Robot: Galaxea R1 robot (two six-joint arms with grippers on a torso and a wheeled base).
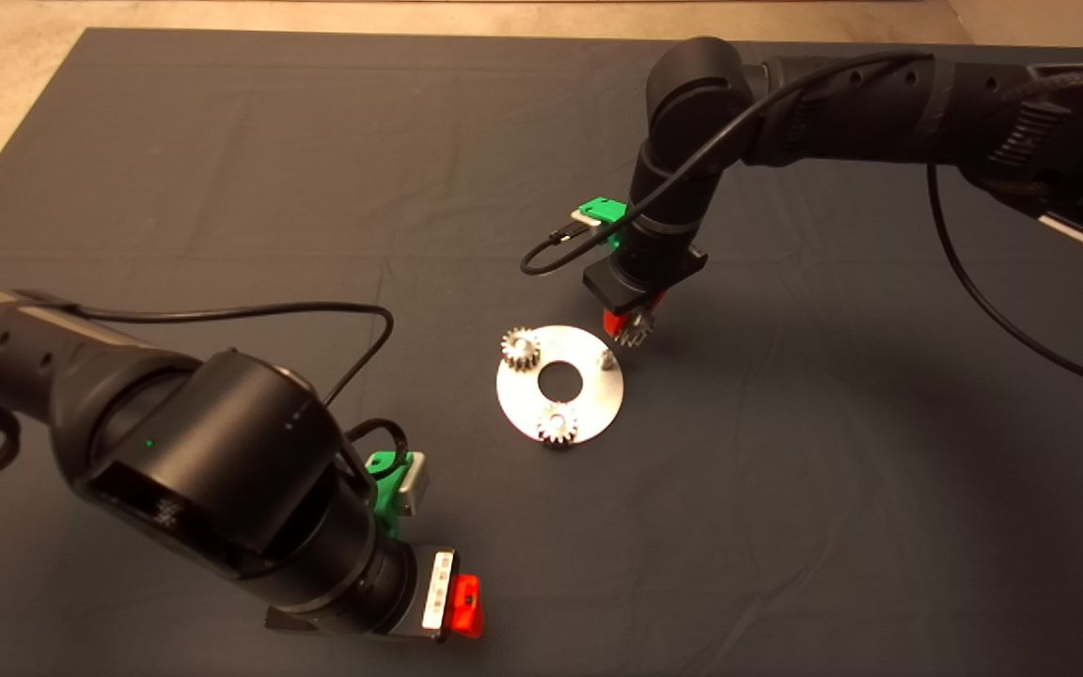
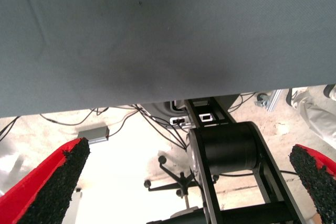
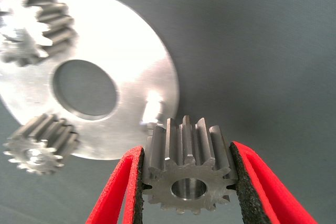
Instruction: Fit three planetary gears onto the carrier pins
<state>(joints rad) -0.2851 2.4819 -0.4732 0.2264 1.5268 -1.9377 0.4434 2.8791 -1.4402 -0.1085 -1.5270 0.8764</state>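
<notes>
Dark mat (image 1: 222, 188) covers the surface from edge to edge, and right at its middle lies the round silver disc (image 1: 588, 400) with its big central hole. Two planetary gears are already seated: one on the far-left pin (image 1: 520, 348), one on the near pin (image 1: 557, 423). That leaves a single bare carrier pin (image 1: 605, 358) on the disc's far-right side, and here is the right pincer (image 1: 633, 324), hanging just beyond the disc's edge, clamped on the third gear (image 3: 188, 174). The wrist view shows it cleanly: both red fingers (image 3: 113, 192) press their black pads against the teeth on opposite sides, the bore faces out, open and unobstructed, and the free pin (image 3: 152, 109) stands just beside the gear. The left pincer (image 1: 462, 606) waits low at the near-left of the mat, its fingers spread wide with nothing between them. Now the fine part, as I judge it: the bore has to come over the pin top with the gear's face level to the disc, then go straight down, no sideways drift. Any tilt risks jamming on the pin's shoulder or nudging the disc across the mat. Release only once the gear sits flat on the disc.
</notes>
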